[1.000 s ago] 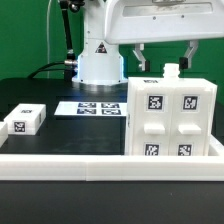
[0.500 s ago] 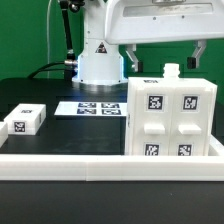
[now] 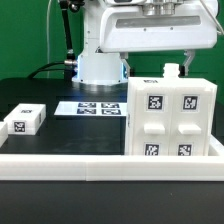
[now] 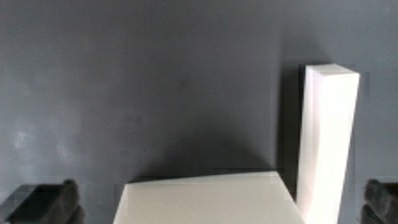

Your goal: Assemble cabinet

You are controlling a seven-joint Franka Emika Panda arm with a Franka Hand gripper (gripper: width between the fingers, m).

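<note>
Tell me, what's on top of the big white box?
A small white piece sticks up from the box's top; its base is hidden behind the front edge. The fingers hang above.

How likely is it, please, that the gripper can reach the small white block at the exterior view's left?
Probably yes: the small white block lies alone on the table with nothing over it, and the gripper hangs open above the cabinet box, seemingly free to cross over.

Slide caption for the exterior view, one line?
Open gripper hovers above the tagged white cabinet box; a small tagged block sits apart at the exterior view's left, near the marker board.
</note>
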